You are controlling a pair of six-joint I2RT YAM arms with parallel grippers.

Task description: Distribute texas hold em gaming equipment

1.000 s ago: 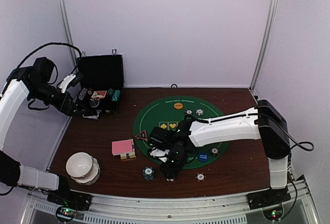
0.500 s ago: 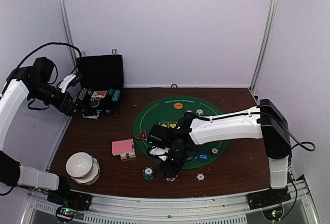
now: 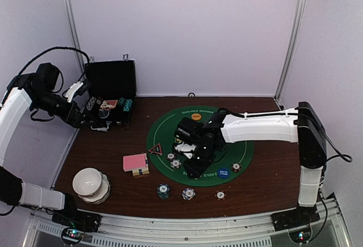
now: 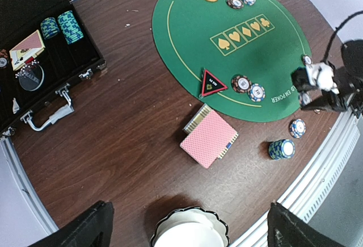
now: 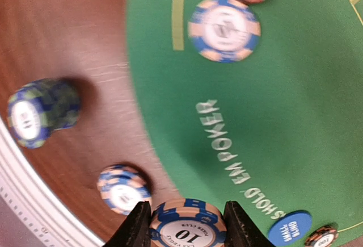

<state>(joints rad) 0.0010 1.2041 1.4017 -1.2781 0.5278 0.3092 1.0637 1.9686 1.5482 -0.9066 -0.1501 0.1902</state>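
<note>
My right gripper (image 5: pixel 185 225) (image 3: pixel 196 162) is shut on a blue-and-peach poker chip (image 5: pixel 184 233) marked 10, held just above the green mat (image 3: pixel 170 129) near its front edge. On the wood below lie a similar chip (image 5: pixel 122 189) (image 3: pixel 188 193) and a teal chip stack (image 5: pixel 39 116) (image 3: pixel 163 190). Two chips (image 3: pixel 173 160) and the red-black triangle marker (image 3: pixel 155 149) sit at the mat's left edge. The pink-backed cards (image 3: pixel 135 162) (image 4: pixel 209 138) lie left of the mat. My left gripper (image 4: pixel 190 224) (image 3: pixel 76 91) hangs open high beside the case.
A black hinged case (image 3: pixel 110 96) stands open at the back left with chips and cards inside. A white bowl stack (image 3: pixel 89 183) sits front left. On the mat are an orange button (image 3: pixel 196 116), a blue button (image 3: pixel 223 172) and more chips (image 3: pixel 214 124).
My right gripper has moved from the mat's front edge back over the green mat with the chip in it. A chip now shows on the wood where it was. The left arm is still.
</note>
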